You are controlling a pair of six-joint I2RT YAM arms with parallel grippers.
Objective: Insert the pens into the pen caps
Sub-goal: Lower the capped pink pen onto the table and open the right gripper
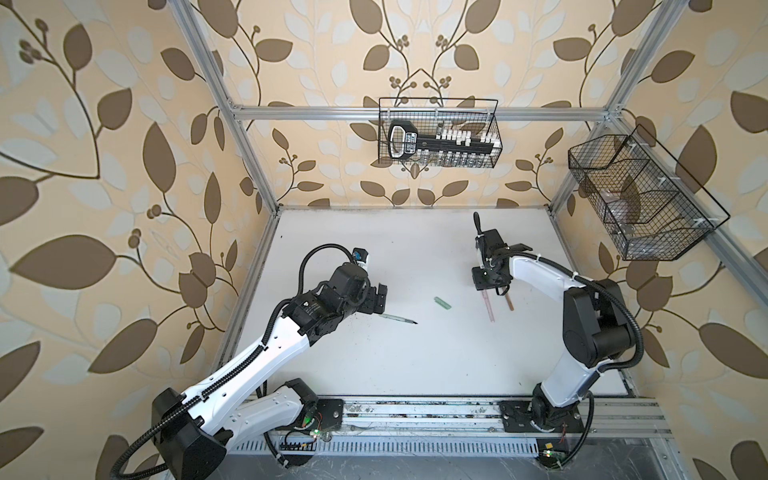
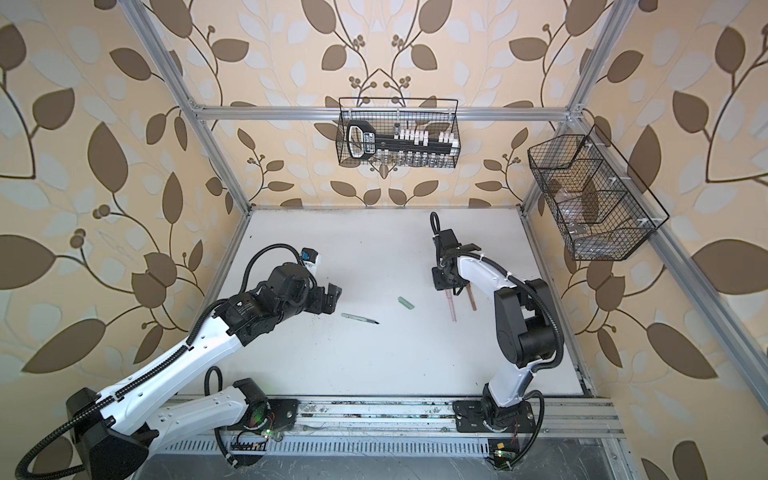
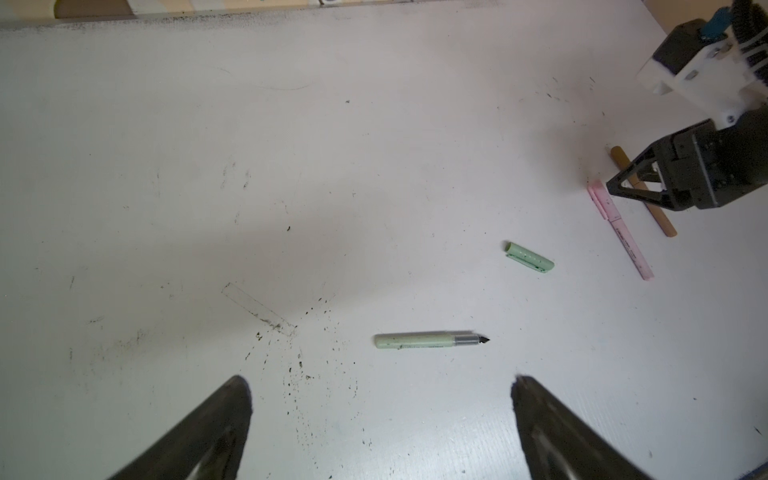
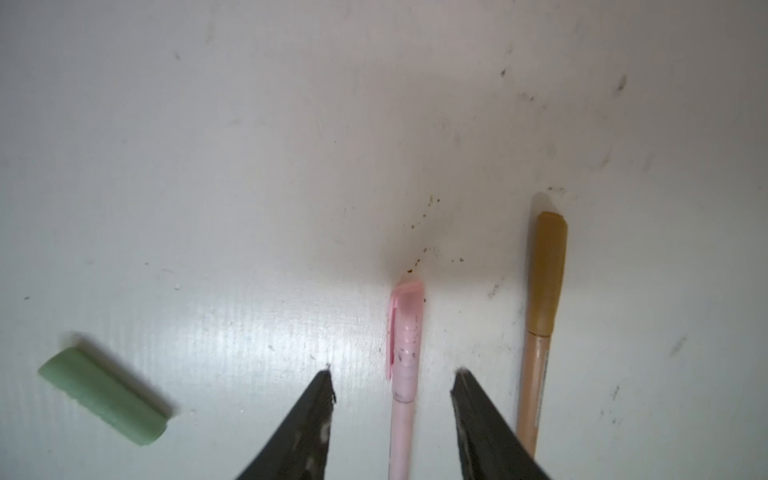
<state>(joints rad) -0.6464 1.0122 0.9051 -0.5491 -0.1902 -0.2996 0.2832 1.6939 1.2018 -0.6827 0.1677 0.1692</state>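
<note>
Straddling a capped pastel-pink plastic pen (image 4: 401, 415), the right gripper (image 4: 393, 374) has fingers (image 4: 303, 432) spread, apparently clear of it; at nine o'clock, the left gripper (image 3: 380, 381) gapes wide.

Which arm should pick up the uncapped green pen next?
Left. The left end effector is open with the green pen lying bare-tipped just ahead of it. The right end effector is across the table, open astride the capped pink pen, farther from the green one.
</note>
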